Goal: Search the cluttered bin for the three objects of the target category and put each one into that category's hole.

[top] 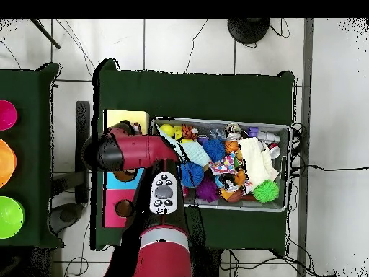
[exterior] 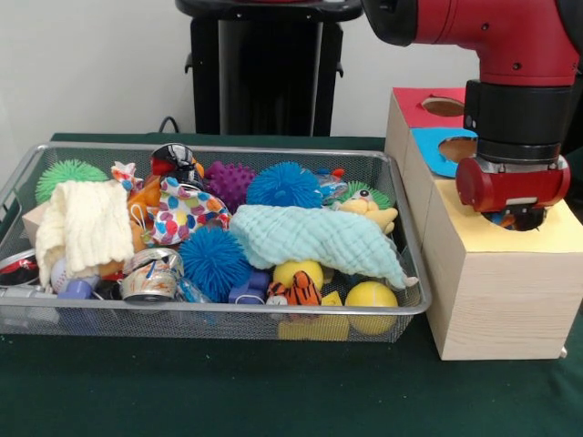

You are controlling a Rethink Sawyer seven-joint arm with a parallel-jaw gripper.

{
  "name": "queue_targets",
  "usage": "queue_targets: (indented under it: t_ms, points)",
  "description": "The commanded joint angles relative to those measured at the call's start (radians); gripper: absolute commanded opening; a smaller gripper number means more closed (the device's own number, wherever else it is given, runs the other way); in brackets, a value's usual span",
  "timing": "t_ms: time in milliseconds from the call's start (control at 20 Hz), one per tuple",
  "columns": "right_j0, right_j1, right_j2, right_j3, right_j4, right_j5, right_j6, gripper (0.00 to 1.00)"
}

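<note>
We are holding our claw [exterior: 521, 218] down in the box's [exterior: 492, 291] yellow hole, while the bin [exterior: 209, 323] is sitting beside it, crammed with toys.

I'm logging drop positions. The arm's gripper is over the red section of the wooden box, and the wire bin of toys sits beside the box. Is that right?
Not quite. The gripper is down in the yellow section of the wooden box, the front view shows, not the red section, which lies farthest back. The rest holds: the wire bin of toys sits beside the box.
</note>
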Motion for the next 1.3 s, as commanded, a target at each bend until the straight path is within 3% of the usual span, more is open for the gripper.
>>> queue_targets:
  t_ms: [50,1300]
  points:
    - [-0.021,-0.088,0.009,0.102,0.026,0.195,0.155,1.00]
    - [-0.020,-0.081,0.007,0.083,0.025,0.202,0.150,1.00]
